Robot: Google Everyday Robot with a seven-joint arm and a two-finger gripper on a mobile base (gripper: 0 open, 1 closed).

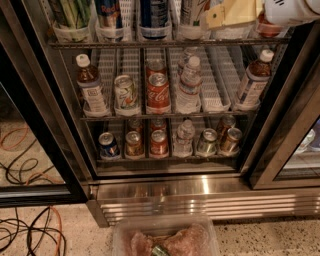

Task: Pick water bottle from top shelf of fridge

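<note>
Currently reaching: my gripper (pixel 234 13), upper right of frame, hangs before the water bottle (pixel 230 33) on the top shelf (pixel 150 44); open or closed, I cannot tell. Next, centre and grasp.

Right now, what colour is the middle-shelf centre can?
Camera view: red metal can; white gripper top right.

"Coca-Cola" in white script on the red can (pixel 158 93), front of the centre lane on the middle rack (pixel 215 114). "Red" readable on the blue can (pixel 108 11) on the top shelf (pixel 170 44), second lane from left; the rest of the name can't be made out. The white labels on the left brown bottle (pixel 93 90) and right brown bottle (pixel 251 82) carry print too small to read. Other cans' marks are unreadable. The pincer (pixel 234 14) is at top right, in front of the top shelf's right lanes.
</note>
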